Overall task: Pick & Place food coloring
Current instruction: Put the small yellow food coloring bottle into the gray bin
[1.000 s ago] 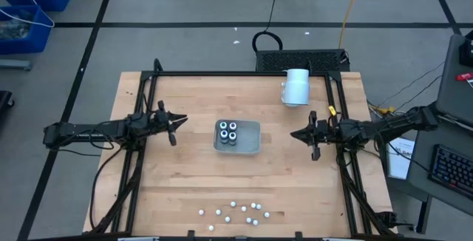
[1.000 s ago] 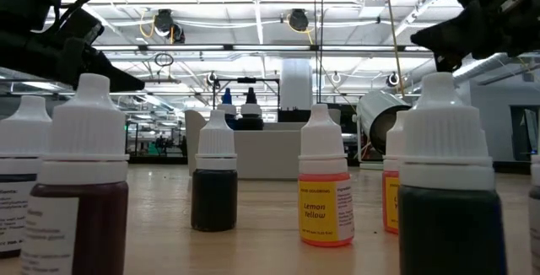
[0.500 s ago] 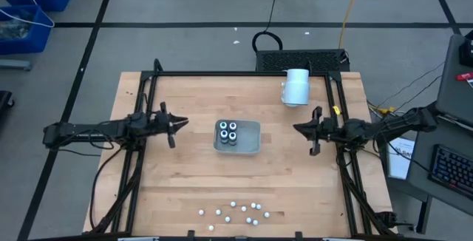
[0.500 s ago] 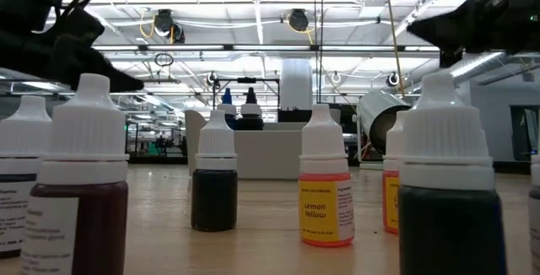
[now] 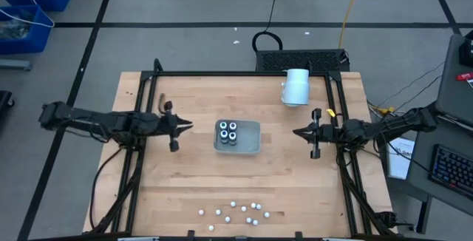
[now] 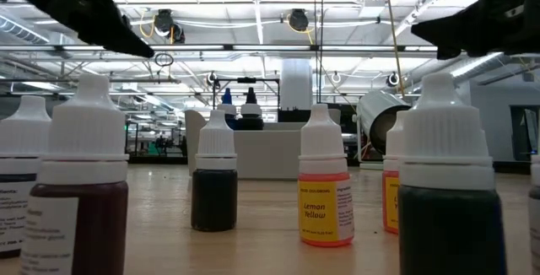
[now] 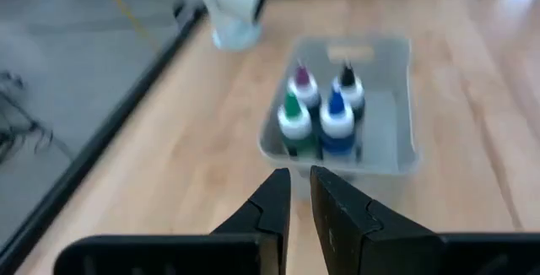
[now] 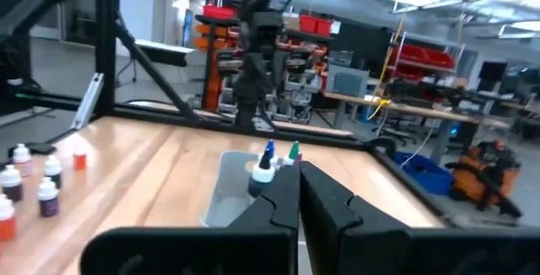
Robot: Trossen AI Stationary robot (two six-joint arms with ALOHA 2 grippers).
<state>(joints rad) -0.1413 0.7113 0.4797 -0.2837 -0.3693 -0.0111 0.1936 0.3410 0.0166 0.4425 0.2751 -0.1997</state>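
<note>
- Bottles (image 5: 228,131) of food coloring, four, stand bunched at the left end of the grey tray (image 5: 247,139) mid-frame, seemingly already placed there.
- About ten loose bottles (image 5: 236,212) wait scattered along the lower centre of the table (image 5: 185,174), probably next for collection.
- Left gripper (image 5: 186,126) hovers left of the tray, fingers narrowly parted, holding nothing.
- Right gripper (image 5: 298,132) waits right of the tray, pinched closed, empty.
- One white cylinder (image 5: 296,86) lies at upper right.
</note>
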